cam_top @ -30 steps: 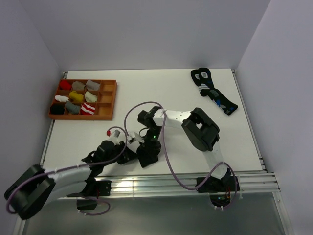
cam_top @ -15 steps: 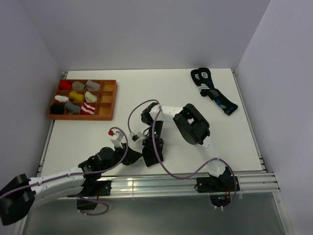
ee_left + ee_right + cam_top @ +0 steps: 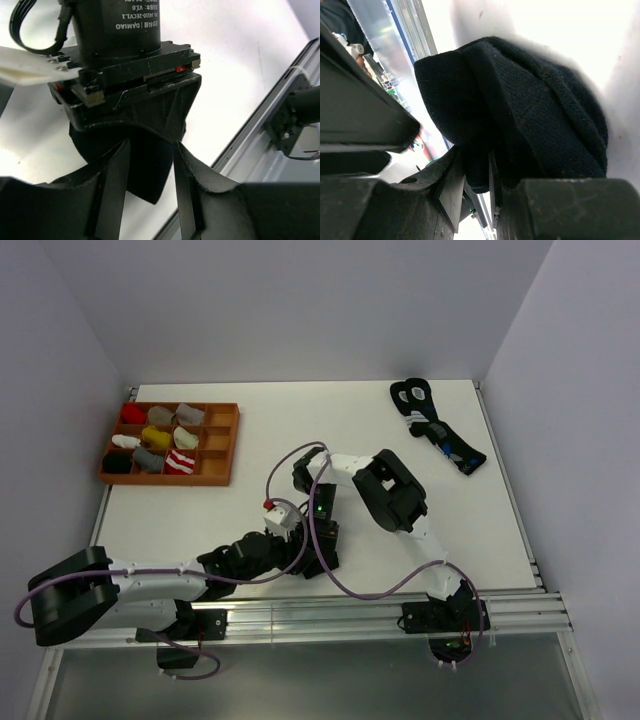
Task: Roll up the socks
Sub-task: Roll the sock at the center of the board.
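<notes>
1. At the far left of the white table (image 3: pixel 330 425) stands an orange-brown tray (image 3: pixel 218 447) with square compartments. The left ones hold small rolled sock bundles (image 3: pixel 155 435), soft and rounded, in red, grey, yellow, white, black and one with red and white stripes.
2. The left gripper (image 3: pixel 298 552) lies low over the table near the front edge. In its wrist view its two flat dark fingers (image 3: pixel 116 190) stand partly apart, one on each side of the lower end of the black sock (image 3: pixel 145 175). I cannot tell if the pads touch the cloth.
3. The black sock (image 3: pixel 322 558) is near the middle of the front edge, close to the ribbed metal rail (image 3: pixel 260 125). It is a thick folded lump of knitted fabric (image 3: pixel 520 105), with fine ribs and a rounded outline.
4. The right gripper (image 3: pixel 320 540) points down onto the sock. Its jaws are narrow, and the hard black fingers (image 3: pixel 451 192) pinch a folded edge of the sock between them.
5. At the far right lie dark socks (image 3: pixel 435 430) with white rings and blue marks, flat and stretched out
</notes>
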`<action>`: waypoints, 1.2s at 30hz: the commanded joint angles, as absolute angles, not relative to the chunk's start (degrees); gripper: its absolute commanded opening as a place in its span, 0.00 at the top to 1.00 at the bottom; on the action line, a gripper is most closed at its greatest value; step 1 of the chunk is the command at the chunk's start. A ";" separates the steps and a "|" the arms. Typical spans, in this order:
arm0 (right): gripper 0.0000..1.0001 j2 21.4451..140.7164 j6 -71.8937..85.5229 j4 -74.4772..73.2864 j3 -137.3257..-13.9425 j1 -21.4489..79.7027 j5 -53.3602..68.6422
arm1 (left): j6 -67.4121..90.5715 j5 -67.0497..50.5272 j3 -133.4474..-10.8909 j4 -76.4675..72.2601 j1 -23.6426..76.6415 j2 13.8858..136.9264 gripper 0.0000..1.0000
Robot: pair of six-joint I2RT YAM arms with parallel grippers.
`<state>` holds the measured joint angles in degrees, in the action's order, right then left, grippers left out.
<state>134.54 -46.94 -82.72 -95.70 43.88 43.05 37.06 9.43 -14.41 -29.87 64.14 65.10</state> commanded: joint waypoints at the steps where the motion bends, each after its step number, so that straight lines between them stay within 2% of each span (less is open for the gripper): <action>1: 0.70 136.41 -48.16 -79.80 -95.27 43.07 35.51 | 32.78 9.32 -17.75 -32.96 64.51 68.37 0.55; 22: 0.70 135.97 -47.81 -78.93 -93.96 42.36 36.04 | 33.05 2.90 -17.84 -39.72 64.42 79.45 0.55; 24: 0.70 135.88 -47.72 -78.75 -93.78 42.36 36.21 | 33.66 2.73 -17.58 -40.78 64.42 80.50 0.58; 31: 0.67 134.56 -45.71 -76.47 -92.90 42.28 37.18 | 36.21 1.58 -16.00 -43.41 64.34 84.11 0.84; 35: 0.60 132.20 -43.34 -73.92 -91.50 42.01 37.88 | 38.23 0.62 -14.77 -46.14 64.34 86.92 1.00; 36: 0.58 131.67 -43.07 -73.31 -90.71 41.84 38.14 | 39.28 0.62 -14.50 -46.49 64.34 87.18 1.00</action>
